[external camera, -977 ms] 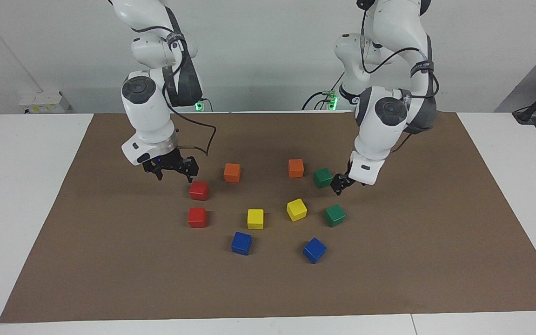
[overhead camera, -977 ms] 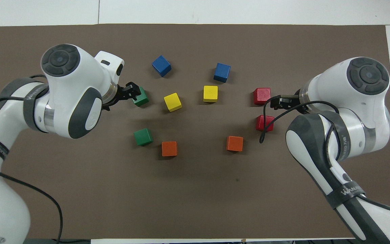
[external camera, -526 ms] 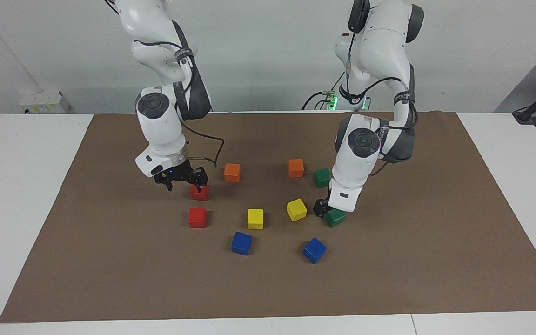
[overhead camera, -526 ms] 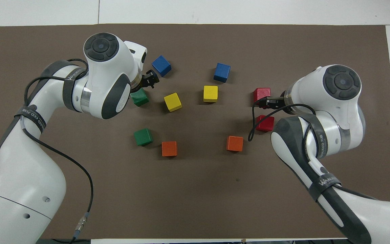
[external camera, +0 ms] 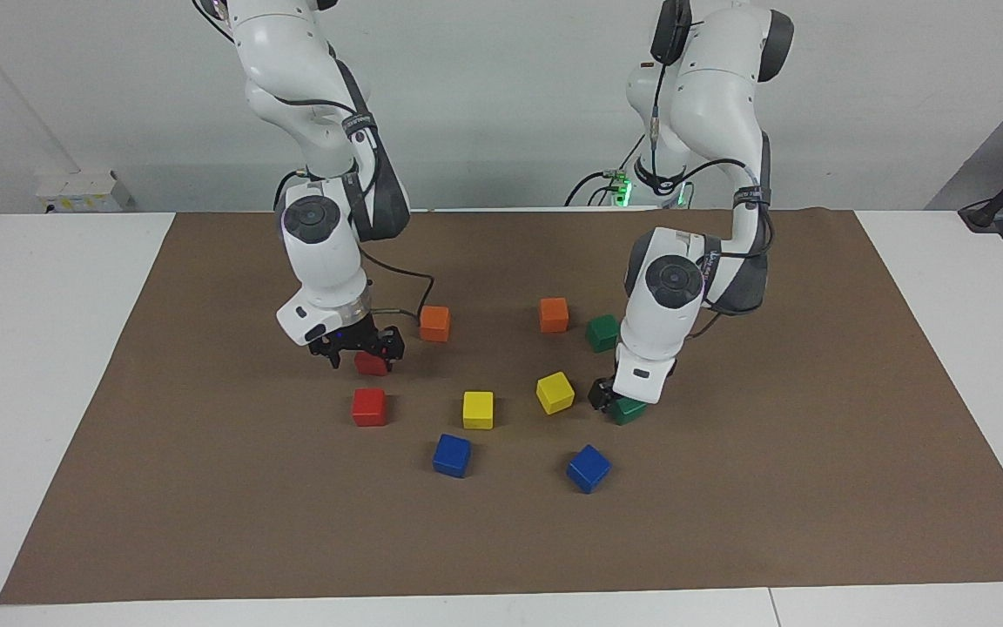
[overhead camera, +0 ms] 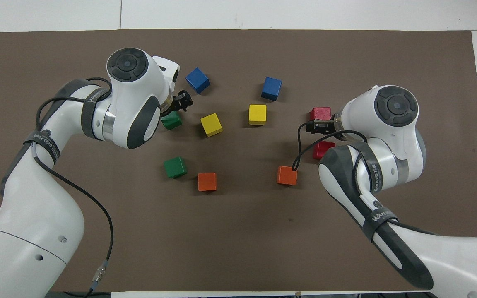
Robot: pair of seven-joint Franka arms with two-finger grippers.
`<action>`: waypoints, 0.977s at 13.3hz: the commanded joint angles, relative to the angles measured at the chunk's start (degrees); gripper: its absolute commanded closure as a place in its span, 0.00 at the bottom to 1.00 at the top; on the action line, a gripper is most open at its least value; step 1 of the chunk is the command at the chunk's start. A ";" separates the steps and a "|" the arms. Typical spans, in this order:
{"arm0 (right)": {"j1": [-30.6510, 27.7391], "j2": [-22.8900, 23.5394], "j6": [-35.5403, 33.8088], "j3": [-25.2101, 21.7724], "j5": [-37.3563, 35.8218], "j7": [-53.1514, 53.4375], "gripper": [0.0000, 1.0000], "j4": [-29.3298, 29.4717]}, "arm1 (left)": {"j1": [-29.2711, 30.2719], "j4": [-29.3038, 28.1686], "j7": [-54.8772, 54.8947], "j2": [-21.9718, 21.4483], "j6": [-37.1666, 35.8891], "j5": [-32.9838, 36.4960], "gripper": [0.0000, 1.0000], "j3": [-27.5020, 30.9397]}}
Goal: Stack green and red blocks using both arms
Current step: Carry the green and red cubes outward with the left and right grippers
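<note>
No stacking is done yet: all four task cubes sit singly on the brown paper mat (external camera: 728, 522) that covers the white desk (external camera: 49, 366).

The two glossy bright red cubes lie toward the right arm's end. One red cube nearer the robots (external camera: 371, 364) is partly covered by the right gripper (external camera: 359, 347); the other red cube farther from the robots (external camera: 368, 407) stands free just beside it. The two glossy dark green cubes lie toward the left arm's end. The green cube nearer the robots (external camera: 603, 333) stands free beside an orange cube; the green cube farther from the robots (external camera: 629, 409) sits under the left gripper (external camera: 606, 396).

Both white jointed arms bend down steeply at once, each wrist pointing almost straight down. The right gripper is still above its red cube, with its fingers spread apart and not clamped. The left gripper is low at its green cube, again with fingers apart; whether they already touch the cube cannot be told.

Judging by this, each arm is about to pick up its first cube. Still to do: close on both cubes, lift them, and set each on its same-coloured partner.

Two orange cubes (external camera: 434, 323), two yellow cubes (external camera: 478, 409) and two blue cubes (external camera: 452, 455) stand untouched between and around the task cubes.
</note>
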 commanded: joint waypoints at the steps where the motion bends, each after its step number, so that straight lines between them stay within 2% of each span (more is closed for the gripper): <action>1: -0.06 -0.80 1.40 0.04 0.22 0.55 0.00 -2.62 | 0.05 -3.35 0.57 -1.92 2.36 0.81 0.00 0.23; 4: 0.99 -1.76 1.04 0.04 0.30 0.99 0.00 -4.65 | 0.58 -4.32 0.48 -2.10 3.68 0.72 0.00 0.23; 5: 1.08 -1.94 1.13 0.04 0.30 1.25 0.00 -5.35 | 0.49 -4.32 0.31 -2.18 3.68 0.72 0.12 0.23; 7: 1.08 -2.64 1.13 0.04 0.30 1.25 0.00 -6.67 | 0.49 -4.41 -0.13 -2.18 3.42 0.55 0.50 0.23; 8: 1.08 -2.82 1.13 0.04 0.30 1.25 0.00 -7.20 | 0.41 -3.97 -1.35 -2.18 2.81 0.20 0.99 0.23; 9: 1.08 -2.91 1.22 0.13 0.22 1.25 0.00 -7.38 | 0.49 -3.36 -1.89 -2.18 1.32 0.19 1.00 0.23; 11: 1.17 -3.17 1.31 0.13 0.30 1.25 0.00 -7.90 | 1.54 2.94 -0.49 -2.01 -9.97 0.89 1.00 0.40; 12: 1.17 -3.17 1.39 0.13 0.22 1.17 0.00 -8.25 | 3.20 3.24 2.56 -2.62 -11.86 0.81 1.00 0.32; 13: 1.17 -3.17 1.83 0.13 0.30 1.17 0.00 -8.60 | 4.09 1.41 6.59 -5.23 -12.40 0.72 1.00 0.40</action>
